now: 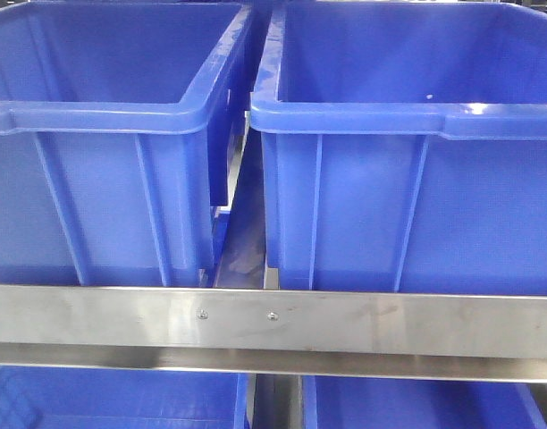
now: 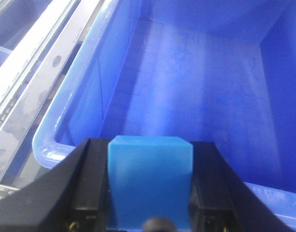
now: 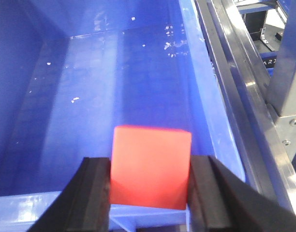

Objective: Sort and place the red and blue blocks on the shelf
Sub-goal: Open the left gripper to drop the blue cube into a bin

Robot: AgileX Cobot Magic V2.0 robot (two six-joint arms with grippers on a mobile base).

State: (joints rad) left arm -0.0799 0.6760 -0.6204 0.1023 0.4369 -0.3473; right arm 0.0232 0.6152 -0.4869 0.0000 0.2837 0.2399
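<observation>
My view, colours only. Left bin: deep blue, glossy. Right bin: same blue, just beside it, with pale scuffs on its wall. Rail below both bins: silver-grey brushed steel. Blue block: lighter, cyan-leaning blue against the bin's darker floor, between black fingers. Red block: bright orange-red, between black fingers; bin floor behind it carries white flecks.

Bright overhead light, white glare on the steel rail, soft-focus wrist views.
</observation>
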